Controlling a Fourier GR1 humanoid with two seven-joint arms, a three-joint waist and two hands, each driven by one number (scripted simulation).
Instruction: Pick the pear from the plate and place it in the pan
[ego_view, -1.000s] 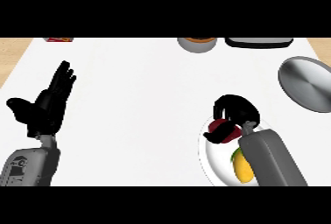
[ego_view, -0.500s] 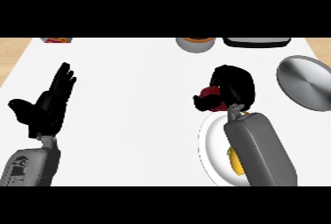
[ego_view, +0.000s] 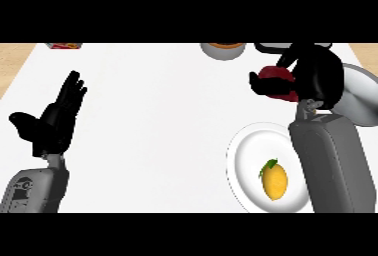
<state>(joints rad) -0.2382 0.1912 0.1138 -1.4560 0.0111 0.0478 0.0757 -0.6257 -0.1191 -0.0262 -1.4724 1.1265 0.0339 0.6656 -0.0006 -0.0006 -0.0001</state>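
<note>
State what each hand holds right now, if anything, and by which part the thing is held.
The right hand holds a red fruit, fingers curled round its sides, left of the pan. The left hand is open, holding nothing.

No readable text anywhere; the left forearm's small marking looks illegible.

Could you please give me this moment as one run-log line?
right hand: shut on red fruit, near pan | left hand: open, resting | plate: holds yellow fruit
</note>
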